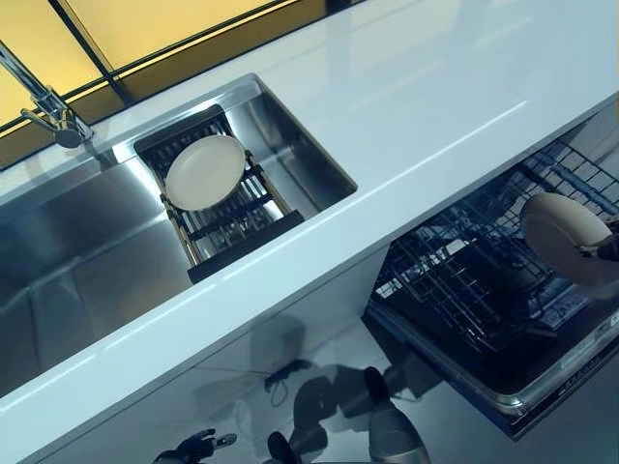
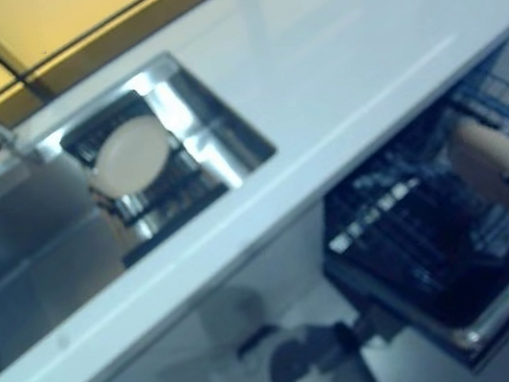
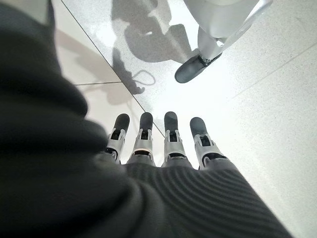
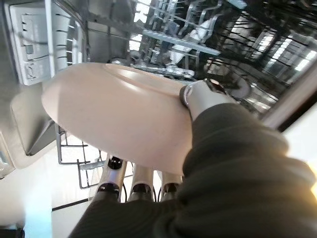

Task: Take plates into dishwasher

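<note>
Right hand clamped, left hand straight-fingered.

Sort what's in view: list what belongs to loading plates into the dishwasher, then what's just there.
For the job:
- plate pinched in the right hand
- second plate on the sink rack
- dishwasher rack, pulled out

Not involved:
- faucet
- countertop
- left hand, open, idle over the floor

Right hand cut off at the head view's right edge, fingertips hidden under the cream plate in the wrist view. Dishwasher rack partly concealed beneath the white bench. Faucet cropped at the left edge. Left hand low by the bottom edge, too small to read there.
</note>
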`<state>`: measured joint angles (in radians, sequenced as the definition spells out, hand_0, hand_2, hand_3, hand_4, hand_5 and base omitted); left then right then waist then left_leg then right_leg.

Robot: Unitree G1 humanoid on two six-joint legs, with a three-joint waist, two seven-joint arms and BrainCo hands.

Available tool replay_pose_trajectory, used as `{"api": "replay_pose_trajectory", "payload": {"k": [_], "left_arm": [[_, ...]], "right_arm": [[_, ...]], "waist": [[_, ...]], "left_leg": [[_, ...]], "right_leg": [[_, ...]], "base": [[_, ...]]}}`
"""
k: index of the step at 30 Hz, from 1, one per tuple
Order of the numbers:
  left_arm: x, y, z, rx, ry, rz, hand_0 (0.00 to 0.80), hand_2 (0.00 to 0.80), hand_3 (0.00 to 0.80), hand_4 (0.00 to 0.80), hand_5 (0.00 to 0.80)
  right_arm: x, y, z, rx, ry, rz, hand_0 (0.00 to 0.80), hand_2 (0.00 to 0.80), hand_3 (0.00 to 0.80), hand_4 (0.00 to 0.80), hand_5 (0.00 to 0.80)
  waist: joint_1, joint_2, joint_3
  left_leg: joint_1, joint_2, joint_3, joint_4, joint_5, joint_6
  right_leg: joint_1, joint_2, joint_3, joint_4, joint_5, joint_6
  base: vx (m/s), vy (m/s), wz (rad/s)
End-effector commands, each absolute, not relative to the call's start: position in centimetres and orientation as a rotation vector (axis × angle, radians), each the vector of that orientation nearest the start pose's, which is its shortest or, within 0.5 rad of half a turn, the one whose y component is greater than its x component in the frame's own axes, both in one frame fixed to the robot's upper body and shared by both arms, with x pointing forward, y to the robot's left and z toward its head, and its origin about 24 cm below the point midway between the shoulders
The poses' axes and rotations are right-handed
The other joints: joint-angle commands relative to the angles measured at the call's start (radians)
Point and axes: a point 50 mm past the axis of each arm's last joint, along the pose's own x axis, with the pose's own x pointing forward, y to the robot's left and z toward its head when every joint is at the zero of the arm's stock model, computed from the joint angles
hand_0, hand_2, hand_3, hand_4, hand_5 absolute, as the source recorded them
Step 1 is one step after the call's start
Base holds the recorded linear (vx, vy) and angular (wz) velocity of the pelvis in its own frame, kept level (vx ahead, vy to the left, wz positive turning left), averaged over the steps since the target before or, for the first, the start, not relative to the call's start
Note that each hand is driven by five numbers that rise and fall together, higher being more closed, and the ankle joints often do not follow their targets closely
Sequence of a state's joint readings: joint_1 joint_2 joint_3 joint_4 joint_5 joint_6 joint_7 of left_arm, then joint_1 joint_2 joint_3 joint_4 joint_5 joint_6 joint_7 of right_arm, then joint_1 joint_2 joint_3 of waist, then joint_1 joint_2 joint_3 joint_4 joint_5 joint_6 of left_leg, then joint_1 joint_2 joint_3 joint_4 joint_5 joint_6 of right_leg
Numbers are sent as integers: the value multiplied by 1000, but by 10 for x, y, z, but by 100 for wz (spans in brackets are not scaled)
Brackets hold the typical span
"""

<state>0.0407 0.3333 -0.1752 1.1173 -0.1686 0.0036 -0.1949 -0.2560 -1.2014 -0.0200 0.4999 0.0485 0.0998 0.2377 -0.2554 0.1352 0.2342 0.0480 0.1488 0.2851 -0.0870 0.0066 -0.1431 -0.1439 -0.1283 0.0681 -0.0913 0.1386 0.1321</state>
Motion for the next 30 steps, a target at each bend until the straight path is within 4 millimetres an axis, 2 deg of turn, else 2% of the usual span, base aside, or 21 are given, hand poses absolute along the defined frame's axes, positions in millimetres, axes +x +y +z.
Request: {"api": "replay_pose_trajectory", "payload": {"k": [1, 10, 17, 30], "left_arm": [[103, 272, -143, 209, 1170, -24, 0, 0, 0, 0, 0], [113, 264, -143, 210, 1146, -58, 0, 0, 0, 0, 0], [121, 259, -142, 217, 1124, -75, 0, 0, 0, 0, 0], [128, 252, -141, 232, 1104, -106, 0, 0, 0, 0, 0]], "right_arm": [[274, -412, 205, -1052, 253, -326, 800, 800, 800, 800, 800], [273, -418, 209, -1147, 269, -398, 800, 800, 800, 800, 800], [268, -426, 196, -1189, 301, -481, 800, 800, 800, 800, 800], [266, -436, 184, -1276, 346, -582, 800, 800, 800, 800, 800]], "waist": [[24, -74, -2], [26, -42, 28], [31, -21, 45], [50, 4, 61]], "left_leg": [[88, 21, -38, 0, -41, 4], [61, 12, -53, 0, -32, 1], [51, 11, -66, 0, -25, -1], [38, 3, -82, 0, -19, 1]], "right_leg": [[-29, -60, -14, 8, 28, 61], [-56, -70, -17, 17, 28, 59], [-65, -79, -23, 21, 30, 57], [-70, -96, -34, 21, 32, 58]], "base": [[-37, -12, 8], [-29, -7, 3], [-28, -18, 5], [-18, -5, 4]]}}
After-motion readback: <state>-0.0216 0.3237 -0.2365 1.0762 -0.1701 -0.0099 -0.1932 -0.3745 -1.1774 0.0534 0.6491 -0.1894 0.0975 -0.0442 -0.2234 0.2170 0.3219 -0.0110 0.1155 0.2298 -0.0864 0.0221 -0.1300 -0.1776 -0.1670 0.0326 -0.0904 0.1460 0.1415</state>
